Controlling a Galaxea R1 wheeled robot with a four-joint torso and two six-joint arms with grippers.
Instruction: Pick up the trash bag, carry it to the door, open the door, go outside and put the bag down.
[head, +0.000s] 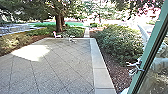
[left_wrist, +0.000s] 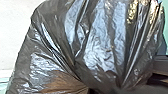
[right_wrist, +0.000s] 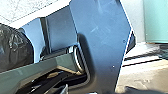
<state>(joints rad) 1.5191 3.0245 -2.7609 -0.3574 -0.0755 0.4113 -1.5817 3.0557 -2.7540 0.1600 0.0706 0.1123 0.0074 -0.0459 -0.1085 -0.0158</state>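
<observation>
Trash bag (left_wrist: 102, 50): dark glossy plastic, large before the left wrist camera, folds drawn together toward a gathered part. Its creased side also close to the right wrist camera. Can't tell what, if anything, it rests on.

Left jaws: can't tell whether apart or together, or whether clamped on the bag. Right jaws: can't tell either.

Head view: door (head: 152, 47), green-framed with glass, slanting along the right side. Pale jointed object (head: 136, 68) beside its frame, too unclear to name.

Paved yard (head: 57, 67) ahead, bright sun patch near its left edge, pale border (head: 100, 67) along its right edge. Leafy bushes (head: 117, 41) beyond that border. Tree trunk (head: 59, 22) past the far edge; small pink-and-white object (head: 57, 35) near its foot.
</observation>
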